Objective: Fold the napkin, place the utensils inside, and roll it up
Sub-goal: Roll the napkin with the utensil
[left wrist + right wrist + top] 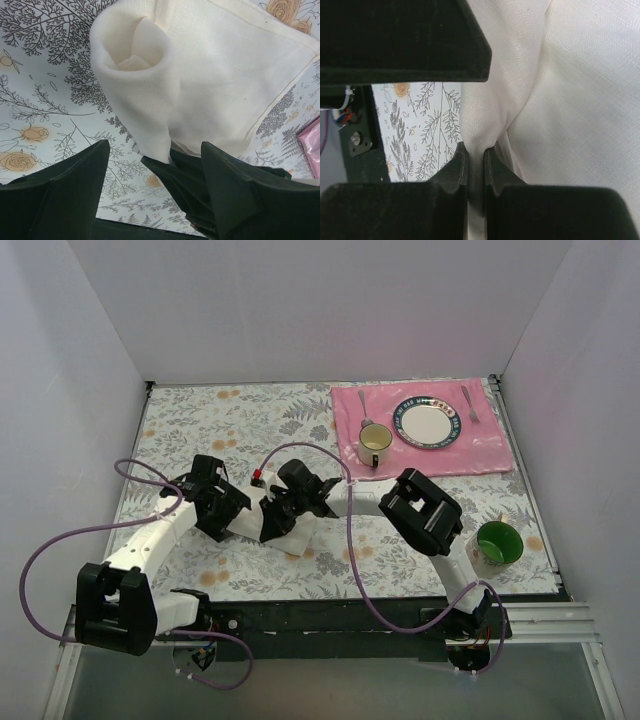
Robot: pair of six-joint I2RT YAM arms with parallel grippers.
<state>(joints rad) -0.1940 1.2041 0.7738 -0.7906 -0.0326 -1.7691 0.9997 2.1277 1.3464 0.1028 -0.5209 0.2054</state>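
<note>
The napkin (215,75) lies on the floral tabletop (45,75) between the two arms, near its middle and well apart from the pink placemat (480,450). It is partly rolled. One side is curled into a loose tube whose open end shows in the left wrist view, and the rest lies flat beside it with the hem running out to a corner. No knife shows in any view. Whether it sits inside the tube cannot be told.

The right claw (476,150) is clenched on a pinch of cloth at the near end of the roll, its jaws almost together with a fold of napkin between them. The left claw (154,146) is released. Its fingers (75,195) stand wide to either side of the roll's near end and touch no cloth.

The step in hand looks like the rolling itself, with the grip passing from one arm to the other. To do it well, the right claw should hold its pinch firm while the left claw finds a new hold, since the soft cloth is likely to spring open if both let go. The left claw would do best to take the tube across its body, not at the thin edge, so the layers stay together. The turn should then go toward the flat part, square to the hem, so the roll does not cone. A light pull outward along the tube would tighten the slack, gaping end.
</note>
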